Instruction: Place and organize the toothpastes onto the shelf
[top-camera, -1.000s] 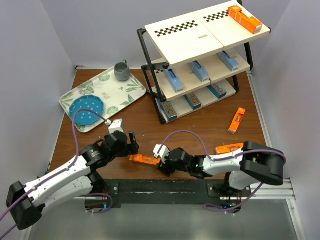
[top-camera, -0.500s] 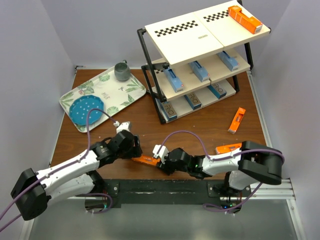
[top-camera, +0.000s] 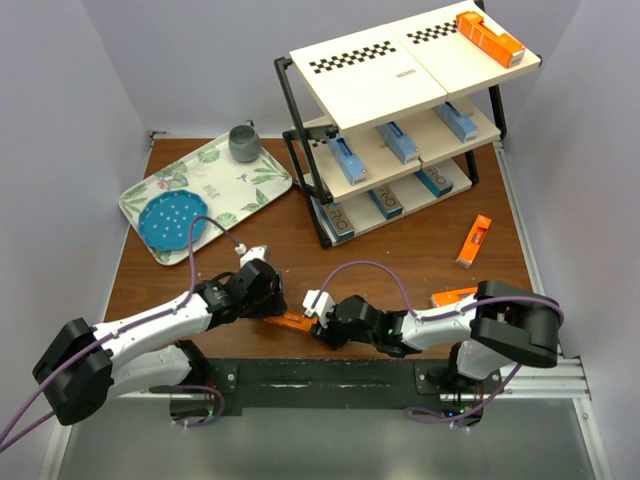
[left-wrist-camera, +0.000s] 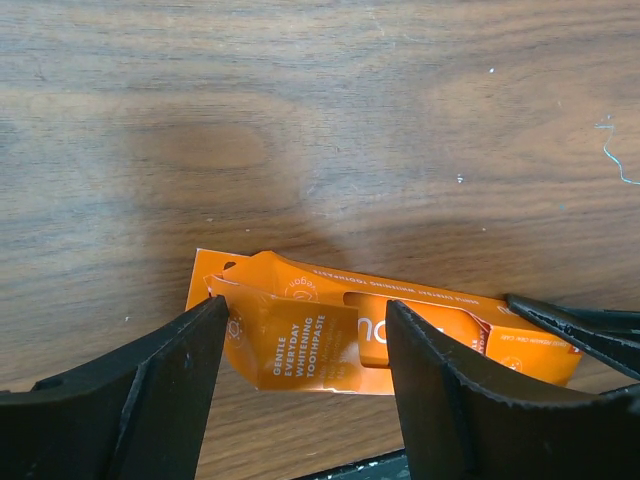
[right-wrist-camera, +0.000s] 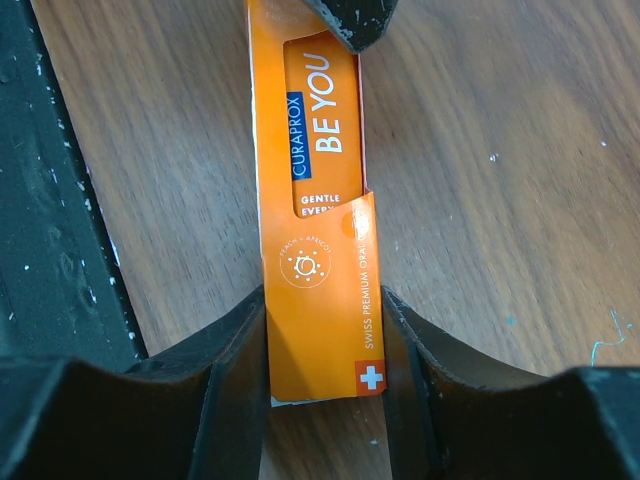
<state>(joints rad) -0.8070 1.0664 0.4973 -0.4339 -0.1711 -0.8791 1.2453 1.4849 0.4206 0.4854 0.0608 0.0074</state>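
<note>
An orange toothpaste carton (top-camera: 291, 320) lies on the brown table near the front edge. My right gripper (top-camera: 316, 318) is shut on its right end; in the right wrist view (right-wrist-camera: 322, 300) both jaws press the carton (right-wrist-camera: 315, 230). My left gripper (top-camera: 267, 298) is open over the carton's left end; in the left wrist view (left-wrist-camera: 305, 325) the carton (left-wrist-camera: 320, 335) lies between and under the spread fingers (left-wrist-camera: 150, 400). The shelf (top-camera: 400, 130) stands at the back right, with one orange carton (top-camera: 490, 38) on top, blue cartons (top-camera: 398, 142) on the middle tier and dark blue ones (top-camera: 385, 203) on the bottom.
Two more orange cartons lie on the table, one (top-camera: 473, 240) right of the shelf's foot and one (top-camera: 455, 297) by the right arm. A leaf-patterned tray (top-camera: 250, 185) with a blue plate (top-camera: 166, 221) and a grey cup (top-camera: 244, 142) sits at the back left.
My left gripper has moved right and down over the carton's left end. My right gripper has closed on the carton, staying in place.
</note>
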